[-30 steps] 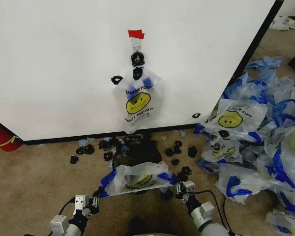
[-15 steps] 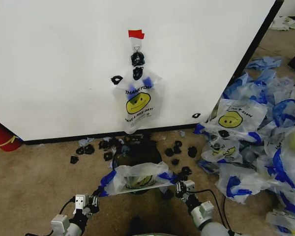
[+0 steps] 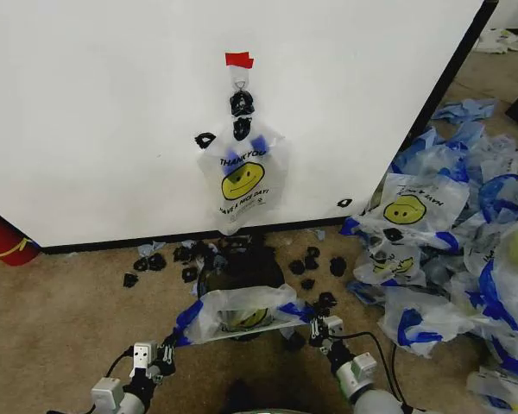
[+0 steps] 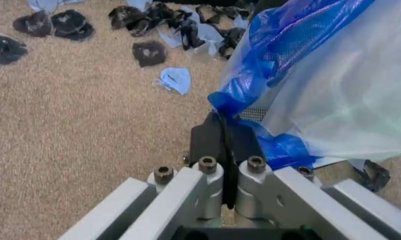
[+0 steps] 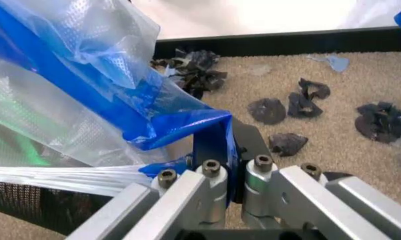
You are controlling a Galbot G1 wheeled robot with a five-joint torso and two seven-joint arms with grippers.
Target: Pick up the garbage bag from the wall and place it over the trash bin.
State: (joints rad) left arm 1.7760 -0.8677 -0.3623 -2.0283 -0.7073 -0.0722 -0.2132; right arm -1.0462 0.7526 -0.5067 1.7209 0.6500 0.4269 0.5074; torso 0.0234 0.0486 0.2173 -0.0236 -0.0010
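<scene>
Evidently the garbage bag (image 3: 240,315) is being stretched open between the two arms so that its mouth can go over the trash bin (image 3: 242,266), which stands on the carpet just below the wall (image 3: 95,121) with the bag spread across its near side. The left gripper (image 3: 166,352) has its fingers pressed together on the blue edge at the bag's left end, and the left wrist view shows that blue plastic caught between the dark pads (image 4: 222,141). The right gripper (image 3: 318,325) pinches the blue handle on the opposite end in the same way, fingers shut on the folded strip. Holding both ends apart keeps the thin film taut and the opening wide. An identical bag (image 3: 241,177) hangs from the hook (image 3: 239,84) under the red tape (image 3: 238,59), and black scraps (image 3: 311,259) lie scattered near the bin.
</scene>
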